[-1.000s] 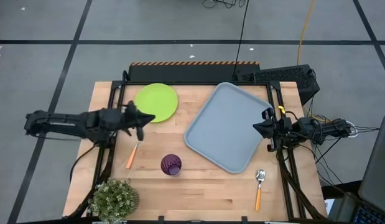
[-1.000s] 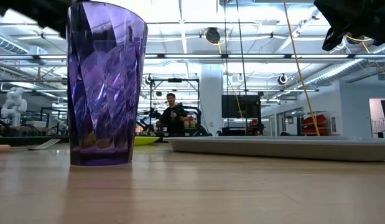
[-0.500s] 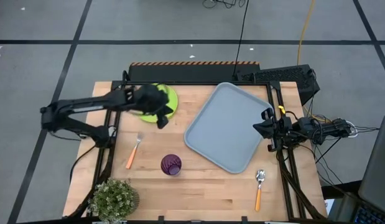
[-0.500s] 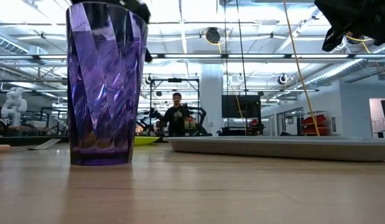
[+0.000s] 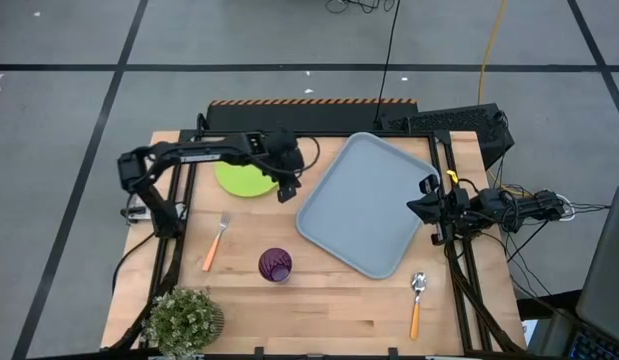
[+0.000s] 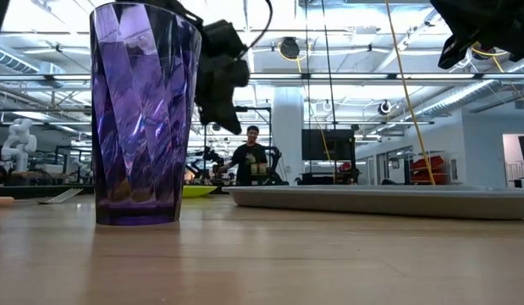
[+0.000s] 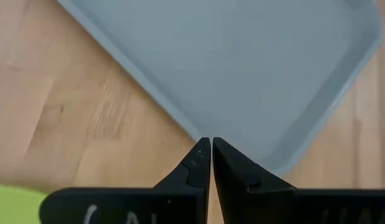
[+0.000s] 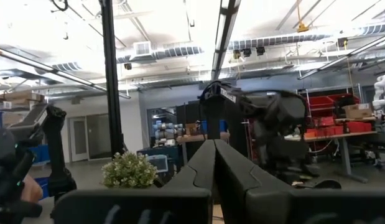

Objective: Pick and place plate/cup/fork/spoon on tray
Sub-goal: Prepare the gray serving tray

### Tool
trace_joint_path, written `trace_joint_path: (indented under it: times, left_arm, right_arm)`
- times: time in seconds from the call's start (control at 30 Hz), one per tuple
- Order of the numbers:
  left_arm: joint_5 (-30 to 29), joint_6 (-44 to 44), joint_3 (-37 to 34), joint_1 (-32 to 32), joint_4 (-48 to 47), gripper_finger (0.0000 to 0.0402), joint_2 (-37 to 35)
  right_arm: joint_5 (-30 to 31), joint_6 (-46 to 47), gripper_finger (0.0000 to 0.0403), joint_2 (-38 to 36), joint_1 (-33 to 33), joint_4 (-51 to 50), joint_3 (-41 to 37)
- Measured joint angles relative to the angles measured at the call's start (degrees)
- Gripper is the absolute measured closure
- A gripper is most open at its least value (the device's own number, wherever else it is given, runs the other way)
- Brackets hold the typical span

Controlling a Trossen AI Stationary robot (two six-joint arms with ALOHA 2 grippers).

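My left claw (image 5: 286, 190): clenched, empty, hanging between plate (image 5: 241, 179) and tray (image 5: 365, 203). My right claw (image 5: 417, 207): clenched, empty, at the tray's right edge. Fork (image 5: 214, 242): on the table below the plate. Cup (image 5: 276, 265): upright near the tray's lower corner. Spoon (image 5: 416, 303): right front of the table.

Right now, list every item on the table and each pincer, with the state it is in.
Plate: flat on the table, partly under the left arm.
Cup: upright, empty, on the table.
Fork: lying on the table.
Spoon: lying on the table.
Tray: empty, set at an angle.
Left pincer: shut, holding nothing, between plate and tray.
Right pincer: shut, waiting beside the tray.
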Motion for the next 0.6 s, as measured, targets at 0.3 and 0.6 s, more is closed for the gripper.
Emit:
trace_joint_path:
  times: [0.3, 0.6]
  left_arm:
    - [-2.5, 1.5, 0.0, -1.6, 3.5, 0.038, 3.7]
    - [-14.8, -0.2, 0.0, -8.7, 7.1, 0.038, 3.7]
  right_arm:
    - [0.0, -0.2, 0.0403, 0.0, 0.0, -1.1, 0.0]
    - [0.1, -0.7, 0.0403, 0.0, 0.0, -0.9, 0.0]
